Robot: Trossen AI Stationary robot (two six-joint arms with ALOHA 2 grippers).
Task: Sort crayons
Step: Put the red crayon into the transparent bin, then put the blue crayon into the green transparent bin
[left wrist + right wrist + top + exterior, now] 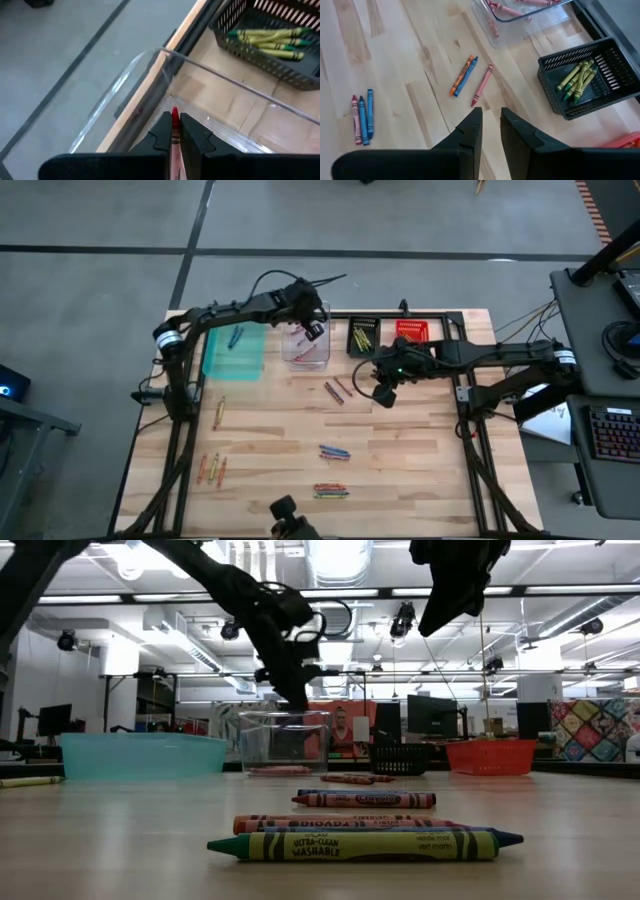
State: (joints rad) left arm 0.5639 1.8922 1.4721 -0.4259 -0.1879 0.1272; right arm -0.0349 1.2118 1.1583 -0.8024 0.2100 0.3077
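Our left gripper [176,131] hangs over the clear bin [306,352] with jaws pinching a red crayon [175,116] so it can drop in with the other reds, while our right gripper [490,127], jaws slightly spread and empty, waits above loose crayons [465,75] on the surface [400,460].

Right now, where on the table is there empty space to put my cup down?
The wood between the crayon pair and the lower crayon bunch is bare, as is the table's right side below the right gripper. The far edge is crowded: teal bin, clear bin under the left gripper, black basket, red basket.
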